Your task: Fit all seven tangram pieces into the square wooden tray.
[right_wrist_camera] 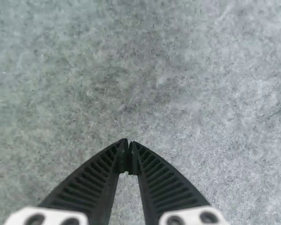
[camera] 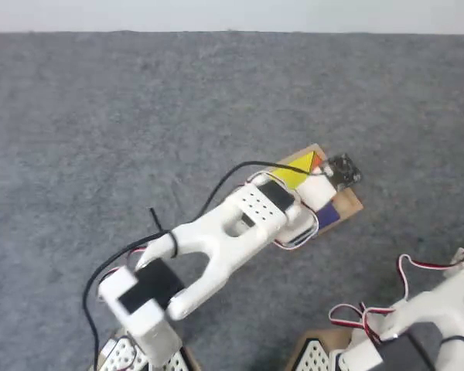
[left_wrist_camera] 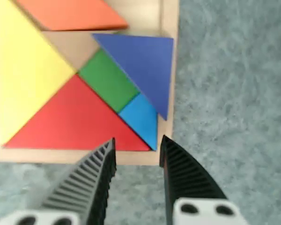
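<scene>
Left gripper [left_wrist_camera: 137, 141] above wooden tray [left_wrist_camera: 47, 155], jaws apart, empty. Beside yellow triangle [left_wrist_camera: 23, 70], tan patch [left_wrist_camera: 70, 47]: possibly unfilled slot. Dark blue triangle [left_wrist_camera: 143, 65] overlaps tray rim; push it inward, low and flat, sparing green square [left_wrist_camera: 107, 79]. Right gripper [right_wrist_camera: 128, 144] closed, over bare carpet [right_wrist_camera: 131, 56].

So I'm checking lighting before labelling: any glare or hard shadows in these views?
High view: even light, no hard-edged shadow around the left arm over the tray. Left wrist view: no glare on the pieces. Right wrist view: a faint darker patch on the carpet ahead of the shut right tool.
</scene>
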Available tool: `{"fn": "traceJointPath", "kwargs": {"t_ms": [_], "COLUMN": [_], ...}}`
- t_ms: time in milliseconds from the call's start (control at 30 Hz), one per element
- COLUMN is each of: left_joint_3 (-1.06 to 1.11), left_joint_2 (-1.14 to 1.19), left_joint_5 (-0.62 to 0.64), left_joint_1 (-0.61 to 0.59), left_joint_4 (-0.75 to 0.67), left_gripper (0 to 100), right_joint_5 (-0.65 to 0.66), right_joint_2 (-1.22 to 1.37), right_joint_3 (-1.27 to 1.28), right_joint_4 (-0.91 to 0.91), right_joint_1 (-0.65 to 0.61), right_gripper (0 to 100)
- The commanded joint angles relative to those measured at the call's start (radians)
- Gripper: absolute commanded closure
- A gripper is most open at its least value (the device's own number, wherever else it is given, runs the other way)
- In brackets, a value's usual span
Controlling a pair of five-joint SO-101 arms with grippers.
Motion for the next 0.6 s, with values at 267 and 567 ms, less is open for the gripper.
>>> {"fn": "traceJointPath", "kwargs": {"t_ms": [267, 567], "left_joint_3": [-0.239, -0.326], "left_joint_2": [0.207, 0.232], "left_joint_5": [-0.021, -0.035], "left_joint_1": [-0.011, -0.011], "left_joint_4": [-0.021, 0.028], "left_gripper": [84, 85], "right_joint_5": [0.012, 0.012], "right_joint_2": [-0.041, -0.039], "right_joint_3": [-0.005, -0.003], "right_joint_4": [0.007, 0.007], "right_joint_1": [-0.005, -0.005], "right_gripper": [98.9, 98.9]}}
